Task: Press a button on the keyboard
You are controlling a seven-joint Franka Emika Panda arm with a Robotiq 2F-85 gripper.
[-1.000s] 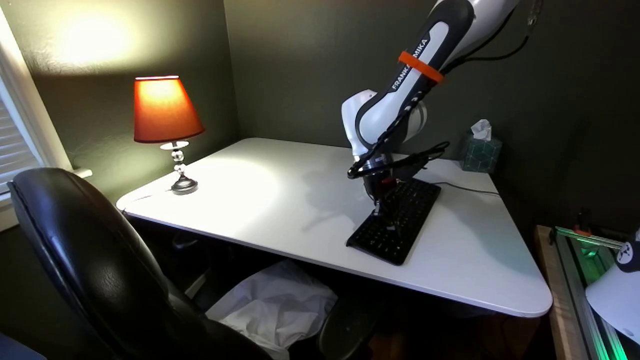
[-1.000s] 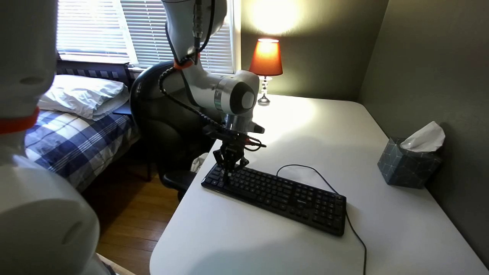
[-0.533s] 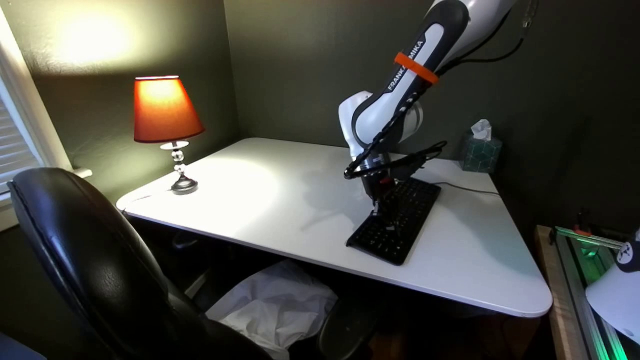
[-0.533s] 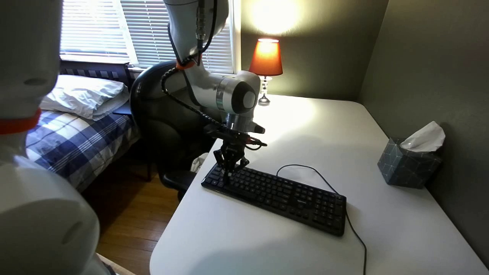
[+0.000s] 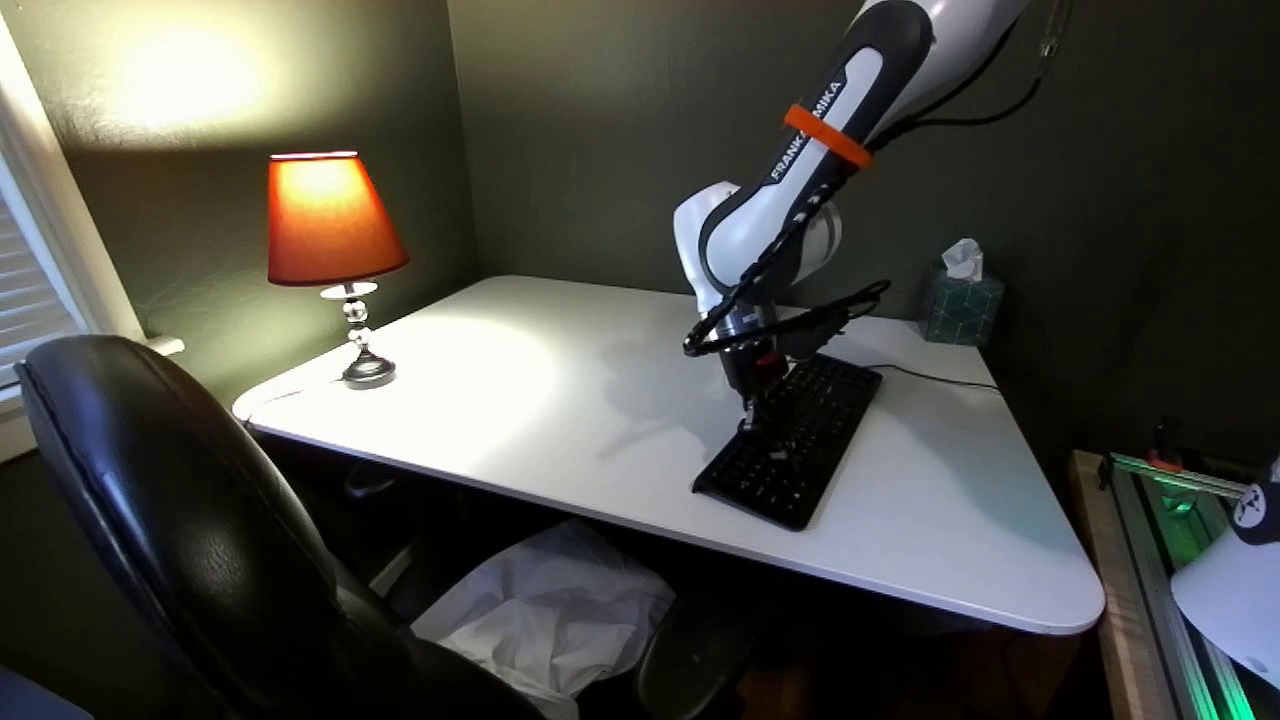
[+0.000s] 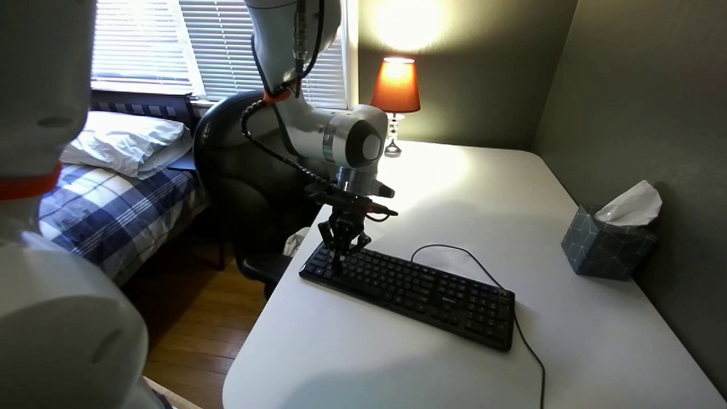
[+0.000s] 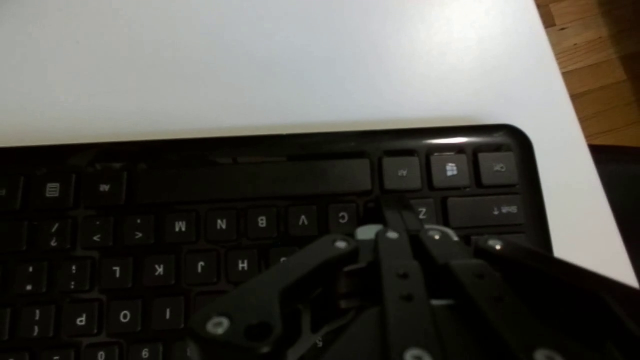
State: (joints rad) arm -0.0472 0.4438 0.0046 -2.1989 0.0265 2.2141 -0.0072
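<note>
The black keyboard (image 6: 420,291) lies flat on the white desk, and it shows in both exterior views (image 5: 828,410). In the wrist view the keyboard (image 7: 250,181) appears upside down, with its letters readable. My gripper (image 7: 398,206) is shut and empty, its two fingertips together. The tips are over the key between C and Z, below the Alt key and hiding most of that key. In an exterior view the gripper (image 6: 337,264) points down at the keyboard's end near the desk edge. The tips look at or very near key height; whether the key is pressed down I cannot tell.
A thin black cable (image 6: 528,346) runs from the keyboard across the desk (image 6: 318,341). A tissue box (image 6: 608,244) stands by the wall. A lit lamp (image 5: 335,220) stands at the desk's far end. A black chair (image 5: 170,520) is beside the desk.
The arm's upper links have shifted slightly, leftward in an exterior view. The gripper has moved only very little and stays shut over the same end of the keyboard. The keyboard has not moved.
</note>
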